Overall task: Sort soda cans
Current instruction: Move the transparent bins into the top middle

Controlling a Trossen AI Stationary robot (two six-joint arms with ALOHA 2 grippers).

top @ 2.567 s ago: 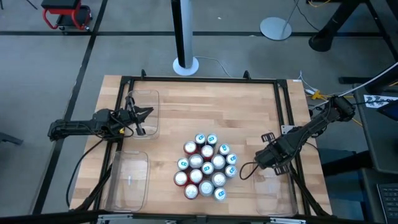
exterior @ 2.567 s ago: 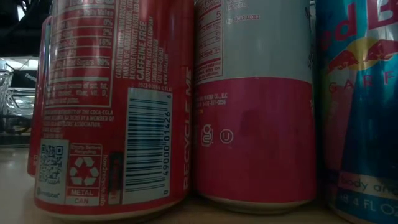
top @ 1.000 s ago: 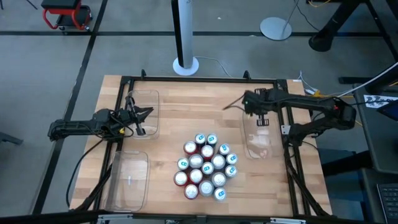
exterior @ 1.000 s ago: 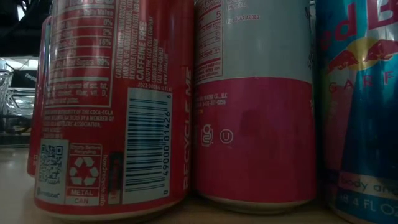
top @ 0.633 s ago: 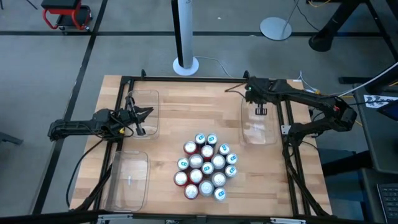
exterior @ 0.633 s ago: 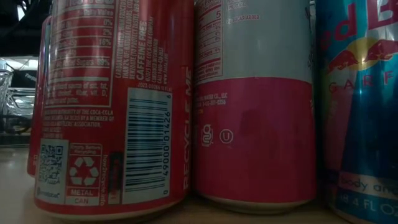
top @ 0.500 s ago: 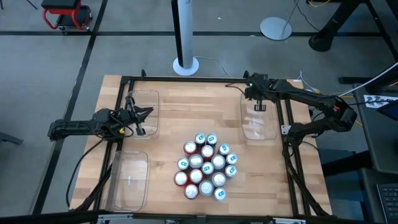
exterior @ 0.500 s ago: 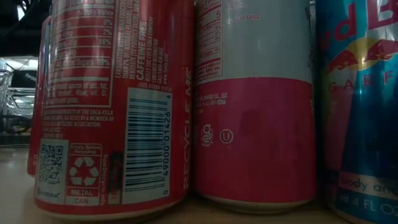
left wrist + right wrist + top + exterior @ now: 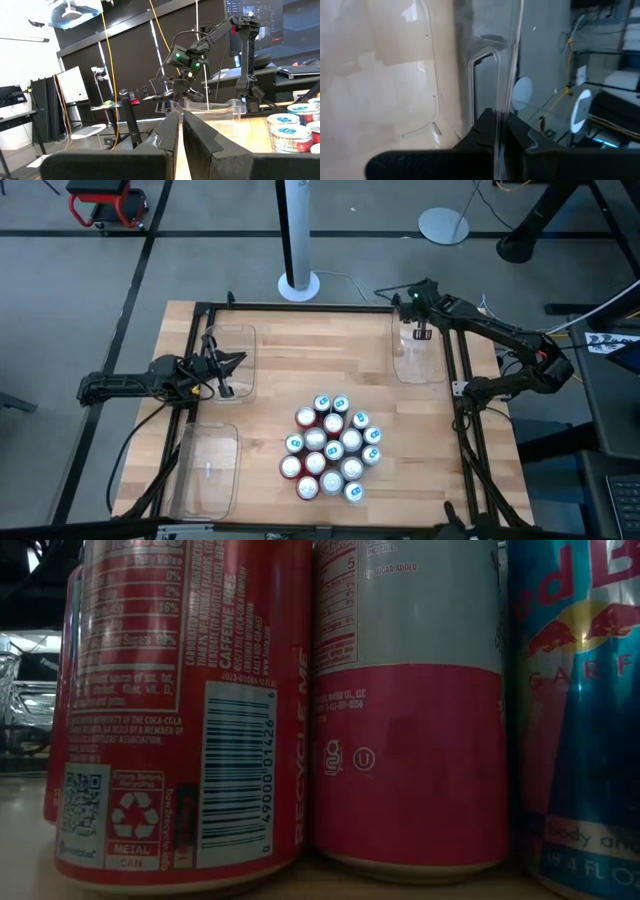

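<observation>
Wooden tabletop (image 9: pixel 270 370) with soda cans (image 9: pixel 332 448) clustered near its front centre, well apart from both tools. Right tool (image 9: pixel 421 332), at the far right corner, is clamped on a clear plastic bin (image 9: pixel 418 365) wall; left tool (image 9: pixel 225 363), closed and empty, rests over the far-left bin (image 9: pixel 238 345). In the low view, the cans are cut off at top and sides.

1. We see our right gripper (image 9: pixel 501 131) with its two dark fingers (image 9: pixel 482 132) pressed close together, the thin clear wall of a plastic bin (image 9: pixel 512 60) pinched between them.
2. That clear wall runs straight ahead from the fingertips, edge-on to us.
3. To one side of the fingers lies the pale wooden table (image 9: pixel 375 75), seen through the bin's see-through floor and rounded corners.
4. Just ahead of the fingertips the bin's clear moulded edge (image 9: pixel 482 82) bends around a corner.
5. On the fingers' other side, well beyond, lie grey floor, a round white base (image 9: pixel 522 93) and a yellow cable (image 9: pixel 555 97).
</observation>
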